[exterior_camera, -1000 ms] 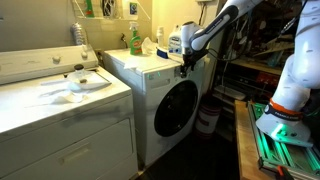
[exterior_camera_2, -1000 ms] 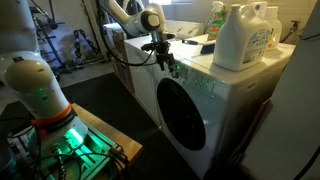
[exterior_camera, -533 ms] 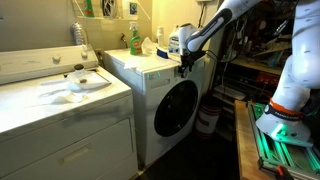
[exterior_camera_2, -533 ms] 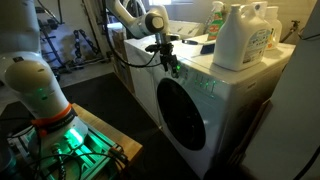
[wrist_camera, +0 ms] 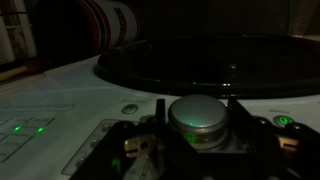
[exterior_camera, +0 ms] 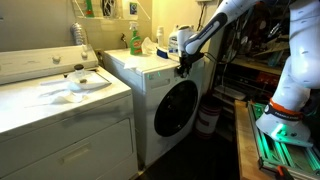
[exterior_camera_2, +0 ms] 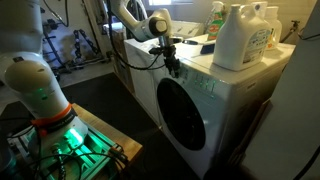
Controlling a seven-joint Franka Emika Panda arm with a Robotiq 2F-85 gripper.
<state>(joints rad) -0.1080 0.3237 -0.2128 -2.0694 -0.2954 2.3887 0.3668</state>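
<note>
A white front-load washer [exterior_camera: 160, 80] with a round dark door [exterior_camera: 176, 107] stands in both exterior views [exterior_camera_2: 215, 95]. Its silver dial knob [wrist_camera: 198, 122] sits on the front control panel [wrist_camera: 60, 125], above the door's rim. My gripper [exterior_camera: 183, 67] is at the upper front of the washer, also seen in an exterior view [exterior_camera_2: 172, 66]. In the wrist view my gripper [wrist_camera: 196, 106] has its two dark fingers on both sides of the knob, not yet shut on it. Small green lights glow on the panel.
Detergent bottles stand on the washer top: a green one [exterior_camera: 134, 40], a white and blue one [exterior_camera: 176, 42], a large white jug [exterior_camera_2: 240, 38]. A white top-load machine [exterior_camera: 60, 100] stands beside it. A white bucket [exterior_camera: 208, 118] sits on the floor. The arm's base [exterior_camera_2: 51, 142] stands on a green-lit stand.
The arm's upper links have shifted slightly and the wrist sits a touch closer to the washer front. The gripper stays at the knob.
</note>
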